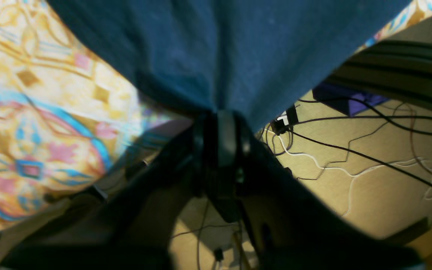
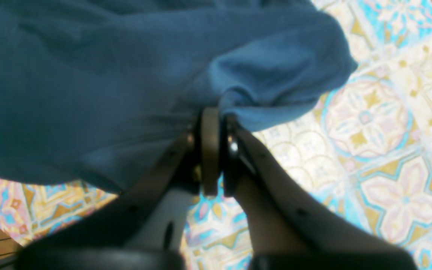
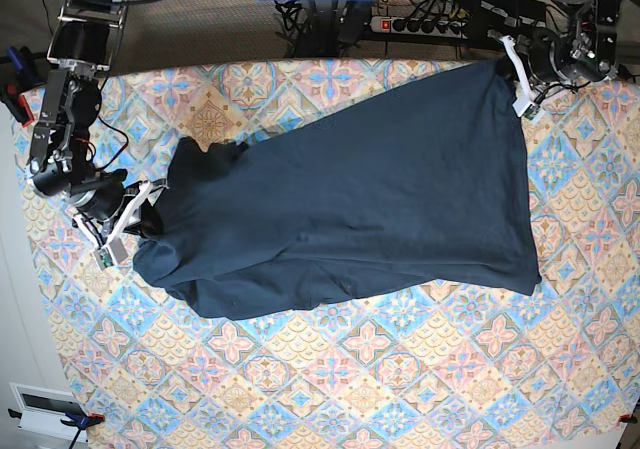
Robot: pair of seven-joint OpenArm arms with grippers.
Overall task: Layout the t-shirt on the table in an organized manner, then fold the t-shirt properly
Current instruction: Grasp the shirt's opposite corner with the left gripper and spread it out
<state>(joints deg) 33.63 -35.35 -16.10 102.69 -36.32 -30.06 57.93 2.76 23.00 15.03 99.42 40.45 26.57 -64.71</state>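
The t-shirt [image 3: 350, 189] lies spread across the table [image 3: 400, 369], a broad dark panel running from about 9 o'clock to 2 o'clock in the base view. Its wide end, toward 3 o'clock, lies mostly flat with a straight edge. The end toward 9 o'clock is bunched and wrinkled.

The left gripper [image 1: 218, 112] sits at the table's far edge, at about 1 o'clock in the base view. Its fingers are pressed together on a corner of the shirt; in the left wrist view the fabric fans out from the fingertips toward 12 o'clock. Cables [image 1: 351, 150] lie on the floor beyond the table edge.

The right gripper [image 2: 216, 112] sits at about 9 o'clock in the base view. Its fingers pinch a gathered fold of the shirt; in the right wrist view the cloth puckers at the fingertips and bulges toward 1 o'clock over the tile-pattern cloth.
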